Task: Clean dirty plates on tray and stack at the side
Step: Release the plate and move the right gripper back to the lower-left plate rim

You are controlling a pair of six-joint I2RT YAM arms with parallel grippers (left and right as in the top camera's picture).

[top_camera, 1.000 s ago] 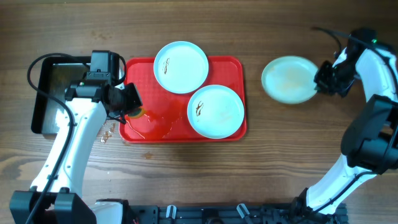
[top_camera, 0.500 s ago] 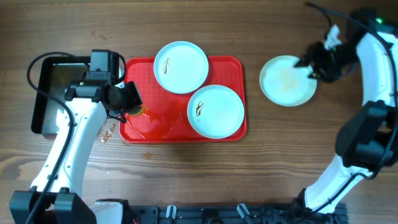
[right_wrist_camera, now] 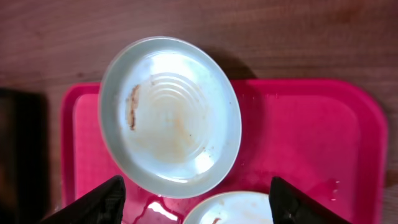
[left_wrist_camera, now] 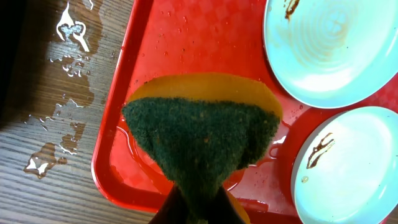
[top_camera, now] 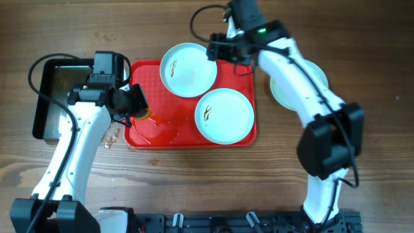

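The red tray (top_camera: pixel 150 137) holds two pale plates, each with a brown smear: a back plate (top_camera: pixel 188 70) and a front plate (top_camera: pixel 224 115). A third plate (top_camera: pixel 279 94) lies on the table to the right, partly hidden under my right arm. My right gripper (top_camera: pixel 223 50) hovers open over the tray's back edge beside the back plate, holding nothing. In the right wrist view, the gripper (right_wrist_camera: pixel 199 202) has that plate (right_wrist_camera: pixel 171 115) ahead of its wide-spread fingers. My left gripper (top_camera: pixel 138 110) is shut on a yellow-and-green sponge (left_wrist_camera: pixel 202 134) over the tray's wet left end.
A black pan (top_camera: pixel 48 97) sits at the far left with a cable looping round it. Water drops (top_camera: pixel 113 137) lie on the wood by the tray's left edge. A puddle (top_camera: pixel 162 129) covers the tray's bare front-left part.
My right arm has let go of the plate on the table at the right. It swung left to the tray's back edge, jaws opened. The left arm and sponge have not moved.
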